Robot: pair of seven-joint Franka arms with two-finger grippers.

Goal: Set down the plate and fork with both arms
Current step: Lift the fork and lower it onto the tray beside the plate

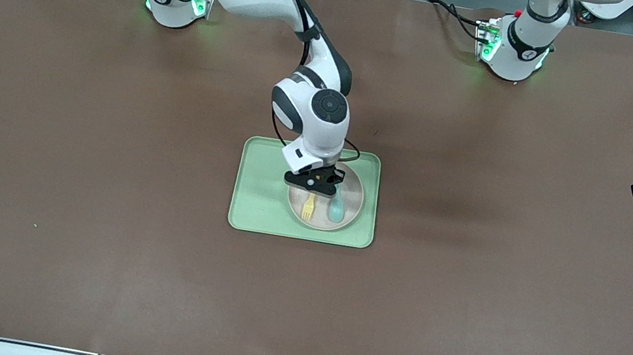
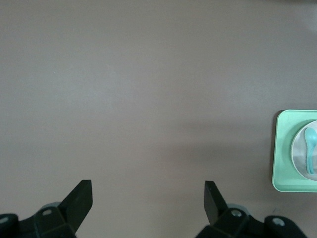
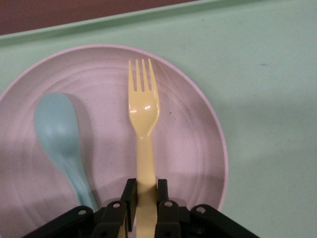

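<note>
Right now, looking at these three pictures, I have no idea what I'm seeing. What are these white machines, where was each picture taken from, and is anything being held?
They are two robot arms bolted to a brown table, each ending in a two-finger gripper. The wide picture comes from a high camera facing them. The other two come from small cameras on each arm's wrist, looking past its own fingers.

In the middle of the table lies a light green tray. On it sits a round pale plate, and on the plate lies a teal spoon.

The right gripper is down over the plate, shut on the handle of the yellow fork, whose tines point away from the fingers over the plate.

The left gripper waits, open and holding nothing, above bare table toward the left arm's end; its camera catches the tray's edge.
</note>
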